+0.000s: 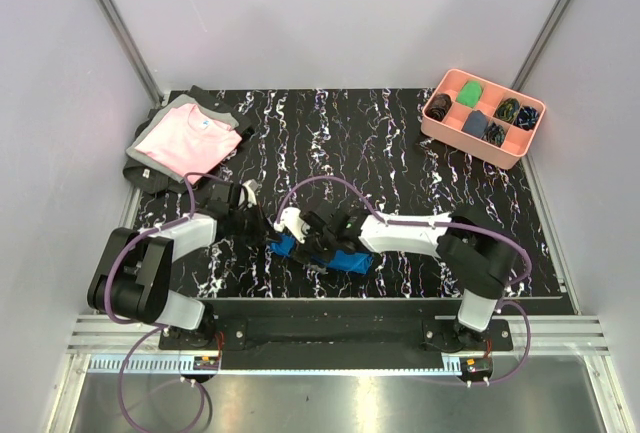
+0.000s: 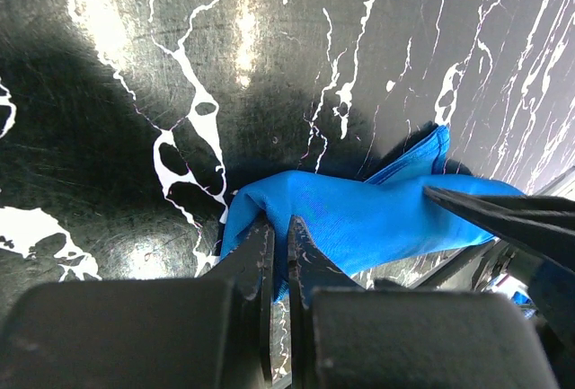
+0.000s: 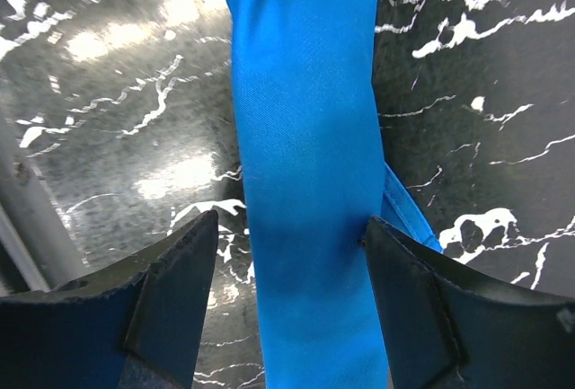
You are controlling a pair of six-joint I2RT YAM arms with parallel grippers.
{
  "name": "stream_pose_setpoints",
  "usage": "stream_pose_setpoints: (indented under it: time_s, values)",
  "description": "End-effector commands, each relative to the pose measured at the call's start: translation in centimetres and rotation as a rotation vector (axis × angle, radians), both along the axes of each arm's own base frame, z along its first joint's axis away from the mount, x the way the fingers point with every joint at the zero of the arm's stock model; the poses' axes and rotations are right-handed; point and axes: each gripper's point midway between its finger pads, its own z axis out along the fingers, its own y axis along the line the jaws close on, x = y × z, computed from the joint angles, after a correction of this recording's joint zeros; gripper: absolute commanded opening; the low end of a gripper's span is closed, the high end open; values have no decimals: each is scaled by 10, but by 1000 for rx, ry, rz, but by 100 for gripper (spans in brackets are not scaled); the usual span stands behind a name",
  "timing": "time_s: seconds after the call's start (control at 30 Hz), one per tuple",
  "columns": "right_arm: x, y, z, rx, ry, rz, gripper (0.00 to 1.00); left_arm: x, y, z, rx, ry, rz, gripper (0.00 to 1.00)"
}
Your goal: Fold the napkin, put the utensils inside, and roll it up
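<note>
Between my matt dark right fingers (image 3: pixel 175 304) I see the napkin (image 3: pixel 305 182) — smooth, faintly shiny blue cloth — on a glossy marbled table (image 3: pixel 108 110).

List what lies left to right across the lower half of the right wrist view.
gripper finger → blue napkin → second gripper finger

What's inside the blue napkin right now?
Only blue cloth shows: the napkin is a closed roll on the table, no metal poking out. Any utensils inside would be hidden by fabric.
</note>
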Motion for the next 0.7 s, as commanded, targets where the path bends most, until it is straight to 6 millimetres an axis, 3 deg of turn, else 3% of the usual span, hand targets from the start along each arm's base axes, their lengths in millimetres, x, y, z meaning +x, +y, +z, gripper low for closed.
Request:
stream_pose_setpoints:
  time_s: [0.0,0.1,0.17,0.23,0.3,0.33,0.4,0.43,0.5,0.53,0.67]
  values:
    - [7,-4,-11,-44,-42,-22,74,6,0,4,9,-18,-21,0]
    - [10,-9,-21,-78,-41,-43,69,8,-1,6,4,-27,-26,0]
    - [8,-8,-26,-94,-18,-41,58,11,-2,10,-4,-41,-31,1]
    - [-1,-12,-40,-125,57,-38,46,15,-2,17,-5,-73,-28,22]
    - [-13,-8,-41,-100,145,-25,42,18,0,21,5,-99,-18,38]
    - [-12,-9,-41,-83,179,-35,41,21,3,26,20,-125,-1,52]
    - [-20,-8,-38,-40,285,-37,38,25,8,32,35,-154,25,61]
    - [-14,-12,-37,-20,322,-59,37,28,13,37,50,-182,45,66]
    - [-21,-11,-35,17,420,-52,35,29,19,40,66,-205,63,70]
    - [-14,-13,-33,43,453,-72,35,30,22,44,74,-229,76,71]
    - [-16,-5,-15,169,699,-64,34,26,24,52,67,-288,79,72]
